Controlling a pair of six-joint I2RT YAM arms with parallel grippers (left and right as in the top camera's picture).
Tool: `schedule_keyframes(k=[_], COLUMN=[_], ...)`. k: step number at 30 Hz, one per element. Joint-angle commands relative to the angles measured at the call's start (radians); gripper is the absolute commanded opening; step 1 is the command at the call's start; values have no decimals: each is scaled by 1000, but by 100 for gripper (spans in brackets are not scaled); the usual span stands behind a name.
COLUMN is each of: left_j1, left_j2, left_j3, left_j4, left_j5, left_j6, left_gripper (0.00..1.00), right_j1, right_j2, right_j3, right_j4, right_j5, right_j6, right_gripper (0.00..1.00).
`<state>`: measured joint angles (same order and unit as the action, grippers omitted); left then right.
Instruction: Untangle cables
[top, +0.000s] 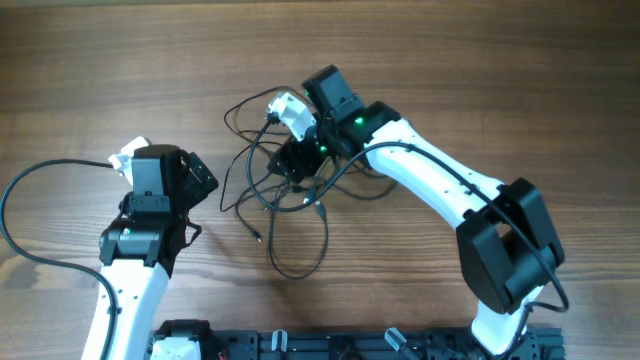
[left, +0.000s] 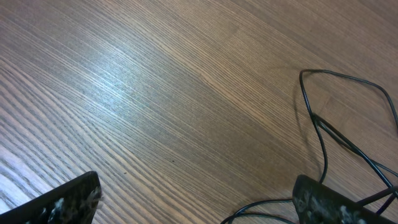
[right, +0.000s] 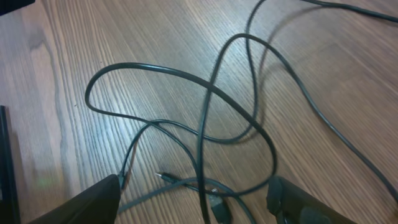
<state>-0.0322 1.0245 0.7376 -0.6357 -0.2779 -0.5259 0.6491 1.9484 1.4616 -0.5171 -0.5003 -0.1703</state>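
Between right hand (right: 196, 202) fingers, cables (right: 207, 92) cross; hidden overhead.

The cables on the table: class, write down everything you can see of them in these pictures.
The cables are thin, black, flexible wires, rubbery-looking, lying on the wooden table in a loose tangle of overlapping loops near its middle. Several strands cross over one another, and one wide loop trails out of the bunch. A small metal plug tip shows at one free end. The right gripper hangs over the knot, jaws apart astride some strands; whether it touches them is unclear.
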Motion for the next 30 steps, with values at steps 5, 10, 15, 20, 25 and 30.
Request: schedule_keyframes(k=[5, 10, 15, 20, 25, 30], left_j1=[5, 5, 5, 5, 5, 5], left_j2=[3, 3, 3, 3, 3, 3], left_j3=[3, 3, 3, 3, 3, 3], left_j4=[3, -2, -9, -9, -9, -9], left_j5=[9, 9, 9, 10, 10, 10], left_j6=[-6, -6, -6, -6, -6, -6], left_gripper=[100, 100, 100, 100, 100, 100], right_j1=[35, 35, 35, 35, 35, 35], right_j2=[110, 121, 47, -122, -319, -470], right_j3=[17, 18, 25, 27, 27, 27], right_j4=[12, 10, -99, -187, -235, -251], right_j5=[-4, 72, 149, 180, 179, 185], right_j6=[19, 92, 95, 64, 65, 65], right_gripper=[66, 4, 4, 4, 4, 4])
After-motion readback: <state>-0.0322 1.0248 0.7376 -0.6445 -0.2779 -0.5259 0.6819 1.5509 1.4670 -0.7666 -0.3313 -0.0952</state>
